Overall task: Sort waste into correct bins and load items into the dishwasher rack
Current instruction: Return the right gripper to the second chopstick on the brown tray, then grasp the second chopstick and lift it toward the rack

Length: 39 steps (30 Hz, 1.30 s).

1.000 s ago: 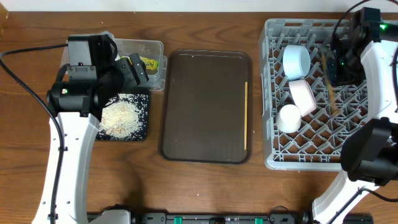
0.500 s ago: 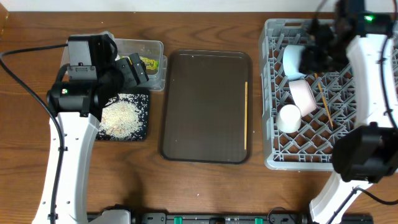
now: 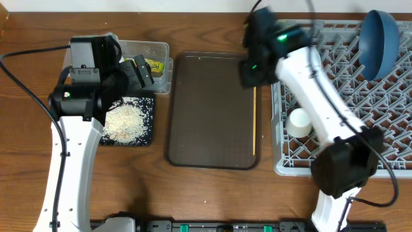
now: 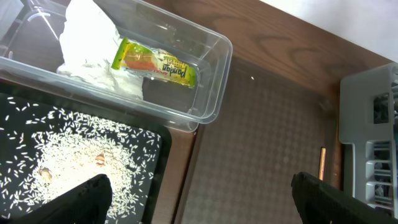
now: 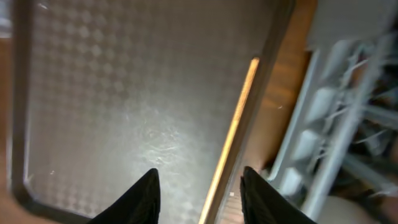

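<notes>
One wooden chopstick (image 3: 255, 122) lies along the right edge of the brown serving tray (image 3: 206, 129). My right gripper (image 3: 251, 72) is open and empty above the chopstick's far end; in the right wrist view the chopstick (image 5: 234, 132) runs between the spread fingers (image 5: 199, 200). My left gripper (image 4: 202, 208) is open and empty beside the clear tub (image 3: 161, 84), which holds the napkin (image 4: 93, 43) and snack wrapper (image 4: 155, 62). Rice scraps (image 3: 125, 119) lie in the black tray (image 3: 147, 129). The rack (image 3: 290, 161) holds the dark blue dish (image 3: 378, 38) and white cup (image 3: 298, 122). The bowls and second chopstick are hidden by my right arm.
The brown serving tray sits between the bins and the rack and holds nothing but the chopstick. My right arm stretches diagonally over the rack's left half. Bare wooden table (image 3: 212, 193) lies in front of the tray and bins.
My right arm has left the second chopstick in the rack and swung left to the brown tray's right edge, uncovering the dark blue dish. The left arm has not moved.
</notes>
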{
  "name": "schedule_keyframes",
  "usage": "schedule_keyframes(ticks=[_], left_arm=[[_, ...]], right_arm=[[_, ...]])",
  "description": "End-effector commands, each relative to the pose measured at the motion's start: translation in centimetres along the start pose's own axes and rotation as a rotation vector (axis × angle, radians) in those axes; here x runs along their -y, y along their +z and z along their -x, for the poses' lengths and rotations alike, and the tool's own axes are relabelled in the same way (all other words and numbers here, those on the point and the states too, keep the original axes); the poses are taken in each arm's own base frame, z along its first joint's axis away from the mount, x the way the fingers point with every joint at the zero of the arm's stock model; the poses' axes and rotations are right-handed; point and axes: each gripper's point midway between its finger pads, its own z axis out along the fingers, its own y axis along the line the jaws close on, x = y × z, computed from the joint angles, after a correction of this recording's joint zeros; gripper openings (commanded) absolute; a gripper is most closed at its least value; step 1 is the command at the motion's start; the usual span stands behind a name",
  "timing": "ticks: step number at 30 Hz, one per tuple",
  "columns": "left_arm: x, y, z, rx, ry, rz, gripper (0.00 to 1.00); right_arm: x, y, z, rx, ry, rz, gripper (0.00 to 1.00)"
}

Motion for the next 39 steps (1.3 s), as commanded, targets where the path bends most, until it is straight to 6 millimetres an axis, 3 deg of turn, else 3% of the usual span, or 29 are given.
schedule_keyframes(ticks=[1, 13, 29, 39], left_arm=[[-0.2, 0.1, 0.0, -0.001, -0.002, 0.008, 0.95], [-0.2, 0.1, 0.0, -0.001, -0.002, 0.008, 0.95], [-0.2, 0.1, 0.0, -0.001, -0.002, 0.008, 0.95], [-0.2, 0.1, 0.0, -0.001, -0.002, 0.008, 0.95]], right_arm=[[0.8, 3.4, -1.6, -0.040, 0.094, -0.134, 0.38], [2.5, 8.7, -5.0, -0.110, 0.146, -0.208, 0.38], [3.1, 12.9, -7.2, -0.186, 0.167, -0.235, 0.38], [3.2, 13.5, -7.5, -0.225, 0.187, -0.188, 0.30]])
